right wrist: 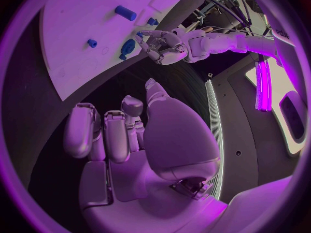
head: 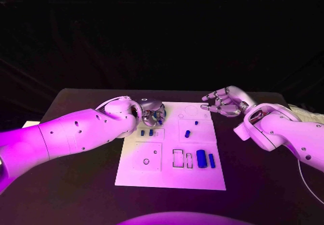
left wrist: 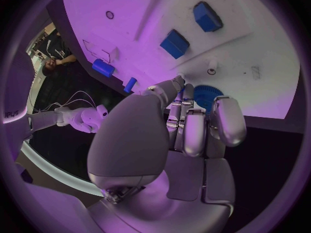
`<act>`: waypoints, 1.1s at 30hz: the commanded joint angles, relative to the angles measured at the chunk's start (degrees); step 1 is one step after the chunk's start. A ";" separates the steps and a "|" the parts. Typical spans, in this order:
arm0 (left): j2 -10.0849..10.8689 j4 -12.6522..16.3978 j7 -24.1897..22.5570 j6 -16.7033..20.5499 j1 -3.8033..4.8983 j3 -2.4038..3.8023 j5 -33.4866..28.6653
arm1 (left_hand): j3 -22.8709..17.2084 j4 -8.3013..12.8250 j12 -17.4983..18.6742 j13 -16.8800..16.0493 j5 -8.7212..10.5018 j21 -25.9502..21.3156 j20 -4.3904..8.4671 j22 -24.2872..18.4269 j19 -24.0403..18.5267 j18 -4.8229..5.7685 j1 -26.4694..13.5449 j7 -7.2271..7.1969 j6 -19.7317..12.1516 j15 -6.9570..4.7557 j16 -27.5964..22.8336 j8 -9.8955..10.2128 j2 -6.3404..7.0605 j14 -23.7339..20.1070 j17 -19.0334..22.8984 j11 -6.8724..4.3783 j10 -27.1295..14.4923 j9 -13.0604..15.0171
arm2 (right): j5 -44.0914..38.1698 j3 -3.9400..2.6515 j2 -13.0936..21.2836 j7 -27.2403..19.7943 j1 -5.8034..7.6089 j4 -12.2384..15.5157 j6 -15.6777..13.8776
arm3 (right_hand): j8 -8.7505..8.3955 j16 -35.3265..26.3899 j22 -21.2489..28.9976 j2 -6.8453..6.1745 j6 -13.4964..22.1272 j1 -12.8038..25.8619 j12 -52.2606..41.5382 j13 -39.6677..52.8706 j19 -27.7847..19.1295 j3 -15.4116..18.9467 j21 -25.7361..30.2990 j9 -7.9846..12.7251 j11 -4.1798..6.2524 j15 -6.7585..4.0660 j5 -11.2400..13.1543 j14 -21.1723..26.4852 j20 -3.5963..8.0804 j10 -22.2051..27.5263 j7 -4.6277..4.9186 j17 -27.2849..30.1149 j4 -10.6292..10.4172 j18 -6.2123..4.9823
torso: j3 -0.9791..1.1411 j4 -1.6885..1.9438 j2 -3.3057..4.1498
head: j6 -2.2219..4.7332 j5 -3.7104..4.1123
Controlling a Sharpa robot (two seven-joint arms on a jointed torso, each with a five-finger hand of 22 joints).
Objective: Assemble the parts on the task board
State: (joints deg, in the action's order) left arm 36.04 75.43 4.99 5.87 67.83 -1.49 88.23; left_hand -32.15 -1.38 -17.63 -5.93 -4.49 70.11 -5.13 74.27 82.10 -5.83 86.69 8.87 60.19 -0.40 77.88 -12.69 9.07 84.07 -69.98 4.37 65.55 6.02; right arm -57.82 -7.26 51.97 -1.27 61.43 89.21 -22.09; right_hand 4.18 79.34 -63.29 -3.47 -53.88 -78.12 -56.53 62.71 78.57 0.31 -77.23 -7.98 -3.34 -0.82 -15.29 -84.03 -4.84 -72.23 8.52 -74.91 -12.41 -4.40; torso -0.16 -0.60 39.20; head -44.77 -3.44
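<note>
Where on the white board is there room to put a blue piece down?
The task board is bare along its near edge, below the ring hole and the tall blue parts. It is crowded at the far left corner, where the left robot hand hangs over small blue parts.

Your white task board (head: 138,174) lies flat mid-table, scattered with small blue parts.
You see a large blue cylinder (head: 201,156) lying beside a slimmer blue bar (head: 212,161) near the board's front right, next to two outlined slots. Two small blue blocks (head: 143,133) sit at the left-middle, two small blue pegs (head: 188,134) right of centre. A round, ridged blue disc (left wrist: 206,95) is held in your left hand above the far left corner.
</note>
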 commanded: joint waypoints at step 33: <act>6.91 3.58 1.72 -2.59 0.58 1.03 -6.10 | -0.41 0.40 0.87 -0.04 0.01 0.50 -0.22 0.37 0.31 1.17 -1.41 -0.26 1.05 -0.12 0.25 0.53 0.98 1.71 0.42 -0.15 1.08 -0.26 | -0.34 0.00 0.23 -0.44 -0.04 0.16 0.55 | 0.01 -0.17 0.08 0.74 -0.56 0.13 -0.49 0.19 -0.18 0.18 0.30 -0.10 0.01 -0.31 -0.39 -2.90 0.00 -0.23 -0.08 -1.39 -0.01 -0.74 | -0.02 -0.08 0.10 | 0.05 -0.55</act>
State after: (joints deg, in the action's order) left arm 43.12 79.15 6.28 4.80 68.36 -0.49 82.16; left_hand -32.36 -1.17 -17.08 -5.93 -4.49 70.34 -5.13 74.55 82.10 -5.83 85.69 8.67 60.79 -0.40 77.88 -12.38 10.06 84.07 -69.65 4.29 66.25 5.81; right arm -57.82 -7.26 52.23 -1.27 61.43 89.29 -22.09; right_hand 4.18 79.34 -63.29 -3.25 -54.06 -77.89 -56.89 62.83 78.57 0.31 -77.22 -8.01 -3.34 -0.82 -15.29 -84.03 -4.84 -72.23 8.34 -74.94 -12.41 -4.39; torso -0.18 -0.64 39.31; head -44.66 -3.97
